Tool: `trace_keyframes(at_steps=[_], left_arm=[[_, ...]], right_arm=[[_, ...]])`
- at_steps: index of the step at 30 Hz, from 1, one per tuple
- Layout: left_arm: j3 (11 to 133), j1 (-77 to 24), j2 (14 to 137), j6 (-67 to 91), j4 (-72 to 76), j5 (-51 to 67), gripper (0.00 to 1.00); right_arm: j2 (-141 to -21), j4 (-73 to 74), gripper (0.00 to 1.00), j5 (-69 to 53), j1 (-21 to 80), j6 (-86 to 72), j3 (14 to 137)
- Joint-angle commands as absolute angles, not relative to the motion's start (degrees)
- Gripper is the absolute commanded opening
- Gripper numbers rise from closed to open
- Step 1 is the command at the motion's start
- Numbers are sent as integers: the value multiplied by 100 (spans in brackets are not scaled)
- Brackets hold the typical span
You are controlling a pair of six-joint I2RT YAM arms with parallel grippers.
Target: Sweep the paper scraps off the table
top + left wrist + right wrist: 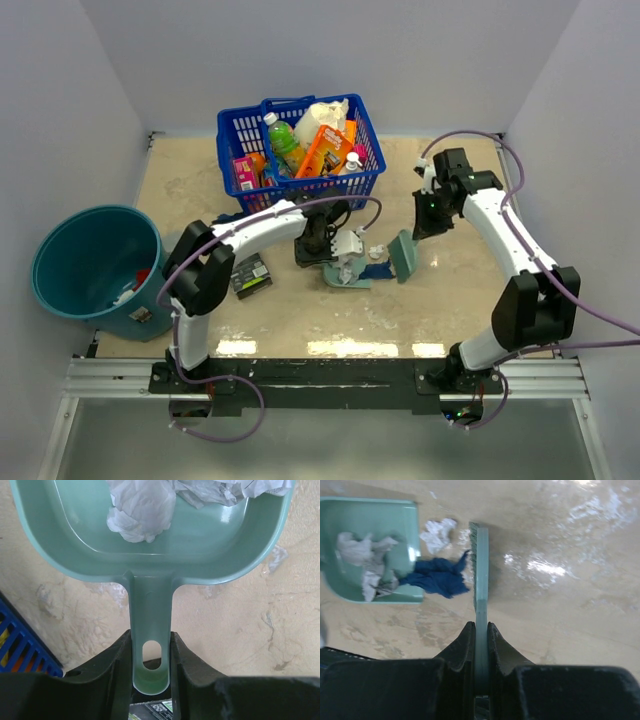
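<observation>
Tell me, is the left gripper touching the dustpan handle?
Touching. Left wrist view shows the left gripper pressed against both sides of the dustpan handle.

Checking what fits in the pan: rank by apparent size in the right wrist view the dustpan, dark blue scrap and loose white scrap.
Largest: dustpan.
Next: dark blue scrap.
Smallest: loose white scrap.
All at similar distance, so the order holds.

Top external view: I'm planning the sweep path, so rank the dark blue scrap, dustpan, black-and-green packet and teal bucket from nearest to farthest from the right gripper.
From the right gripper, clamped on the brush:
1. Dark blue scrap, just left, by the bristles.
2. Dustpan, left beyond the scrap.
3. Black-and-green packet, further left.
4. Teal bucket, farthest, far left.
</observation>
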State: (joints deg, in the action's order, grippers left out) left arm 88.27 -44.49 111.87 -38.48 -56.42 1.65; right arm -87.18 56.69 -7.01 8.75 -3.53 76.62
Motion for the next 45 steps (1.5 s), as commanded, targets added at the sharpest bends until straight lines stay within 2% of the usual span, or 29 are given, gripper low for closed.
trace_keyframes(at_steps=[1,6,13,18,27,30,38,45], left_arm=[[9078,-4579,11364,-3586,-5485,185,0],[9229,-4588,11444,-3437,-5335,114,0],[8605,-4465,11057,-3410,-4799,202,0],[8306,-4132,10811,-3191,-4220,737,0],[8086,-3779,10635,-3050,-3375,1503,0],[8077,-3788,10653,-3041,-3401,1556,0],[7577,-3771,10292,-3094,-3217,1749,0],[7471,-3771,9924,-3146,-3102,1943,0]], right_arm=[[-9025,5238,0,-1772,1212,-668,7891],[-8983,5405,0,-2162,1529,-677,8340],[-8438,5774,0,-1512,1538,-449,8376],[-8227,5880,0,-1143,1529,-281,8533],[-8323,5784,0,-1713,1529,-404,9246],[-8262,5722,0,-1513,1512,-387,9360],[-8384,5643,0,-1468,897,-475,9799],[-8595,5547,0,-353,370,-369,9563]])
